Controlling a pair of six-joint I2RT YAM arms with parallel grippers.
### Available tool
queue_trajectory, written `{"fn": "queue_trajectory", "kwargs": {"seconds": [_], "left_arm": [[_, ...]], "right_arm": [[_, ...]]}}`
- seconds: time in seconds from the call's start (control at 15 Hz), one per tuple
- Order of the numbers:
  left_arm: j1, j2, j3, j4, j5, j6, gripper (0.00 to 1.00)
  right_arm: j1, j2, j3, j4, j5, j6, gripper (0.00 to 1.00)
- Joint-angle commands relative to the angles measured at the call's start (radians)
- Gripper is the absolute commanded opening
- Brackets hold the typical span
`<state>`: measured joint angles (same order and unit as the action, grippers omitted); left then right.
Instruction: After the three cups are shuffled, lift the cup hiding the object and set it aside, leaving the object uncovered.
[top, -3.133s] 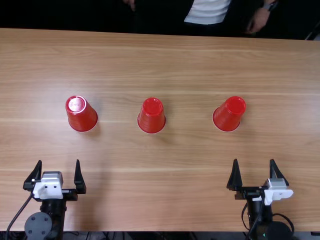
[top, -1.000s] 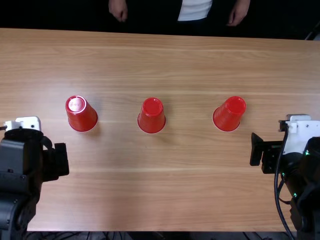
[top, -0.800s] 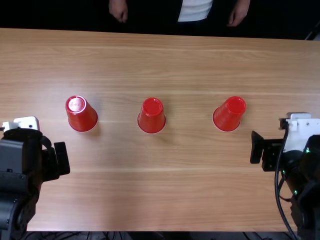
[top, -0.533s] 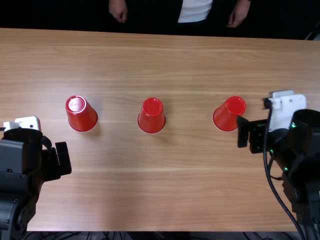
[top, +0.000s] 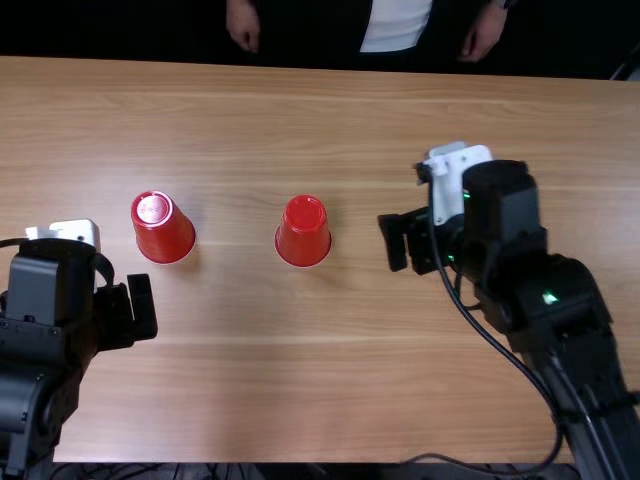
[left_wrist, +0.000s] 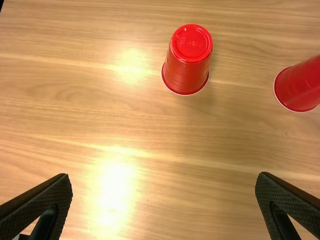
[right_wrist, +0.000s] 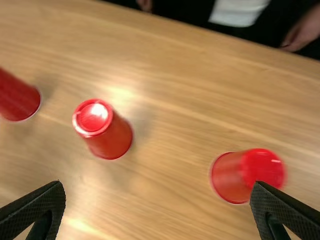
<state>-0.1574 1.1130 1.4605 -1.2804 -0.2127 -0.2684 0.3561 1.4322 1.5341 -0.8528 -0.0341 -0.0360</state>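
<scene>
Now, right arm (top: 500, 260): stretched forward over the table (top: 320, 110), right gripper (right_wrist: 156, 200) spread wide.
Right cup (right_wrist: 247, 175): upside down, just beside one finger (right_wrist: 285, 214).
Left gripper (left_wrist: 162, 200): wide too, left cup (left_wrist: 189, 59) ahead, well apart.

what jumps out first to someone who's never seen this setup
Three red cups stand upside down in a row across the wooden table: the left cup, the middle cup and the right cup. The big black right arm leans over the table's right half, its right gripper open just right of the middle cup. The left gripper, also open, hangs near the left cup.
</scene>
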Motion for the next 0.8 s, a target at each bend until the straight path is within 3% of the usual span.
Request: {"fn": "queue_trajectory", "kwargs": {"seconds": [0.0, 0.2, 0.73], "left_arm": [[-0.005, 0.001, 0.026, -0.001, 0.007, -0.011, 1.00], [-0.005, 0.001, 0.026, 0.001, 0.007, -0.011, 1.00], [-0.004, -0.001, 0.017, 0.014, 0.007, -0.011, 1.00]], "right_arm": [[0.035, 0.070, 0.061, 0.003, -0.010, 0.040, 1.00], [0.092, 0.195, 0.143, -0.008, -0.010, 0.082, 1.00], [0.161, 0.428, 0.218, 0.009, -0.014, 0.091, 1.00]]}}
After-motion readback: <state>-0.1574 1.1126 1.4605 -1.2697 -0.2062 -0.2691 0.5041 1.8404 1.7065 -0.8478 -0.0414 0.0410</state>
